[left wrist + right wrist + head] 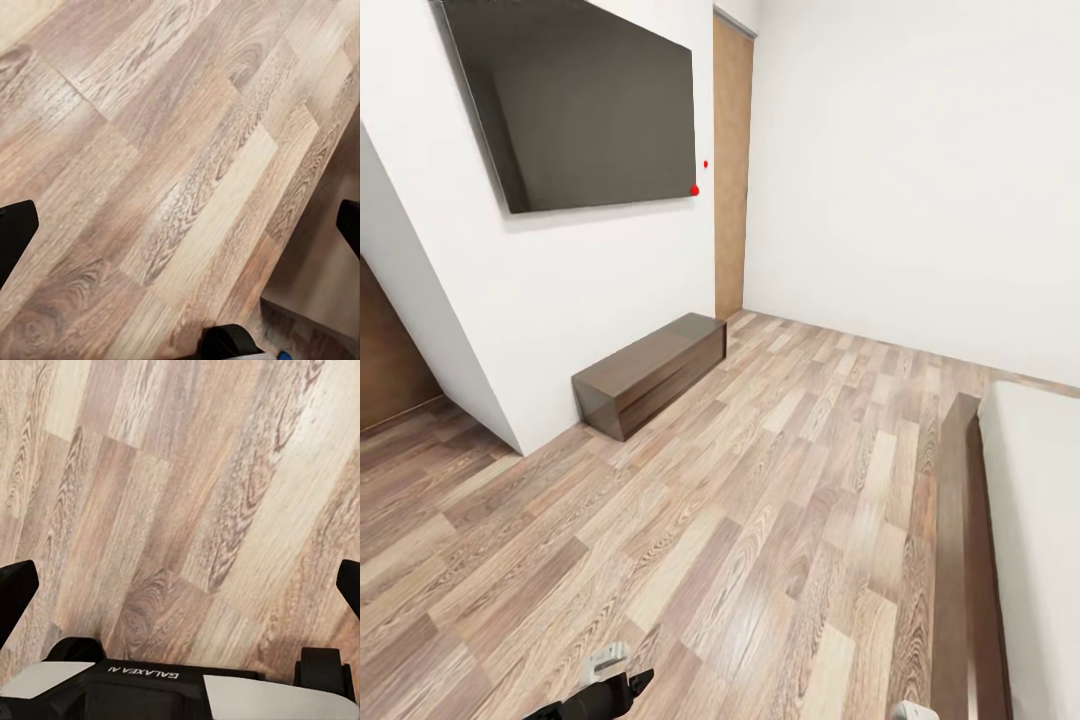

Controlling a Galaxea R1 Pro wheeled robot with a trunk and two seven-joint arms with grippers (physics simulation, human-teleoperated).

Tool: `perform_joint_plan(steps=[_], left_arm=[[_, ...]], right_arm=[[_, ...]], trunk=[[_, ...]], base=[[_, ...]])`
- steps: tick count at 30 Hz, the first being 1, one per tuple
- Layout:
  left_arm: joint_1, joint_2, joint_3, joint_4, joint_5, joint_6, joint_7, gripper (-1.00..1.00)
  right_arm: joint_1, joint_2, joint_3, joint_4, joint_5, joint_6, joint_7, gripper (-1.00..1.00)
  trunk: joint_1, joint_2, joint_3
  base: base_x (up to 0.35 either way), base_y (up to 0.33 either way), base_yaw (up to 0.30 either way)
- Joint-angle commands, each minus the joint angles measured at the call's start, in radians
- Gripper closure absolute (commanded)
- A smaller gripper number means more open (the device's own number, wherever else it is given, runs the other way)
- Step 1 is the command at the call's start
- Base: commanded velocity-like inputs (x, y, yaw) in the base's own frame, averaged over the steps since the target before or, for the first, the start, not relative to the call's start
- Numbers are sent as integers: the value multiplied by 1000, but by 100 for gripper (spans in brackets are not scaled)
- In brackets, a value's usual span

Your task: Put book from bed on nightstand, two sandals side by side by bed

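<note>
White walls (pixel 900 150) meet a wood-plank floor (pixel 760 500) in mixed brown and tan boards. Large dark screen (pixel 575 100) mounted on the wall, two red dots at its corner. Beneath it, a long low dark cabinet (pixel 650 372) against the wall. Wooden door (pixel 731 170) in the far corner. Even, soft light.

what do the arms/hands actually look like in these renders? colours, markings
Left arm in the head view: black links with a pale grey-white cap piece. Left hand and right hand each show two black fingers at the wrist view's edges. The right wrist view also shows a black and white body part with "GALAXEA AI" lettering. No cables visible.
</note>
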Motion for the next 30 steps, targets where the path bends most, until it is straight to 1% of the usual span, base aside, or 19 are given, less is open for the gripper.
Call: perform_joint_plan(steps=[1,9,30], left_arm=[[-1,0,7,2,-3,-2,-4,-100],[-1,-5,8,2,-3,-2,-4,-100],[0,-6,8,2,-3,-2,-4,-100]], right_arm=[[-1,0,-8,1,2,-1,4,-100],[-1,0,-8,2,2,-1,4,-100],[-1,0,-8,1,2,-1,4,-100]], trunk=[[-4,7,2],[-35,63,27],[-115,210,93]], base=[[0,0,0],[0,0,0],[0,0,0]])
